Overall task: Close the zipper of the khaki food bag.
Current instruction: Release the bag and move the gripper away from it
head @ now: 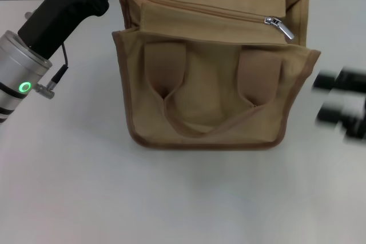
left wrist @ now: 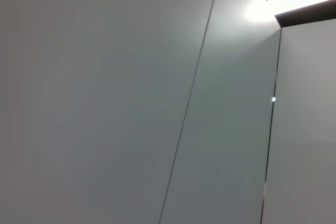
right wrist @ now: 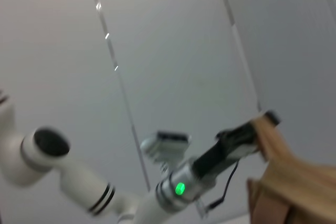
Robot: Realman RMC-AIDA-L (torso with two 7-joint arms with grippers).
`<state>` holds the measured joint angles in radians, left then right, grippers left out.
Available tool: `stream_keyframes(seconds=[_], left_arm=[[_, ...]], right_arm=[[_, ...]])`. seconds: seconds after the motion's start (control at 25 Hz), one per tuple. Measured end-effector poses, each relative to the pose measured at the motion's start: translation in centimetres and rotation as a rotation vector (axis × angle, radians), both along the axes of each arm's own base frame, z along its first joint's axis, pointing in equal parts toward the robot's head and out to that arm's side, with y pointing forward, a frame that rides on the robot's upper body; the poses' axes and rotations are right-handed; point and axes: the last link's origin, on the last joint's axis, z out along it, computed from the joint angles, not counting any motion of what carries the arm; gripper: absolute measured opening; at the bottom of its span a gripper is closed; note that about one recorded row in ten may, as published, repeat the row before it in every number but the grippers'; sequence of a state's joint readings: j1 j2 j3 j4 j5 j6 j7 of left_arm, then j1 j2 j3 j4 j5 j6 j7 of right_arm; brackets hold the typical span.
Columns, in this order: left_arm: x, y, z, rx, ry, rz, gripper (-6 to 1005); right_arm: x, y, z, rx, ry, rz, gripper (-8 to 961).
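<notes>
The khaki food bag (head: 211, 92) stands at the table's middle, its front handle (head: 200, 124) hanging down. The zipper (head: 211, 11) runs along the top, and its silver slider (head: 278, 27) sits at the bag's right end with the pull tab dangling. My left arm (head: 63, 10) reaches to the bag's back left corner. The right wrist view shows my left gripper (right wrist: 256, 129) shut on a tan strap (right wrist: 269, 132) of the bag (right wrist: 299, 187). My right gripper (head: 320, 98) hovers to the right of the bag, open, empty and not touching it.
The white table (head: 189, 198) stretches in front of the bag and to both sides. The left wrist view shows only a grey wall panel (left wrist: 131, 103) and a ceiling light (left wrist: 294, 1).
</notes>
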<state>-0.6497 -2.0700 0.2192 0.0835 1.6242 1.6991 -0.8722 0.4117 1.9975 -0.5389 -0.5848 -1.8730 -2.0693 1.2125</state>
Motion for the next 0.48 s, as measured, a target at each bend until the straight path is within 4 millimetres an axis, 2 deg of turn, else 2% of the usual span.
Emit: stream_keyframes(seconds=[0.04,0.08,0.12,0.2,0.48], left_arm=[[0.0,0.0,0.0,0.000,0.000,0.000,-1],[-0.1,0.0,0.0,-0.003,0.001,0.005,-1],[-0.3,-0.1,0.0,-0.008,0.000,0.012,3],[-0.6,-0.2,0.1,-0.013,-0.001,0.023,11],[-1.5,-0.5,0.4,-0.022,-0.002,0.048,38]], right_arm=[[0.0,0.0,0.0,0.000,0.000,0.000,502],[0.4,-0.7,-1.3,-0.012,-0.046,0.034,540],[0.4,-0.7,-1.3,-0.012,-0.046,0.034,579],[0.9,-1.6,-2.9,-0.029,-0.100,0.070,655],[1.8,-2.1,-5.1,-0.055,-0.162,0.052,692]])
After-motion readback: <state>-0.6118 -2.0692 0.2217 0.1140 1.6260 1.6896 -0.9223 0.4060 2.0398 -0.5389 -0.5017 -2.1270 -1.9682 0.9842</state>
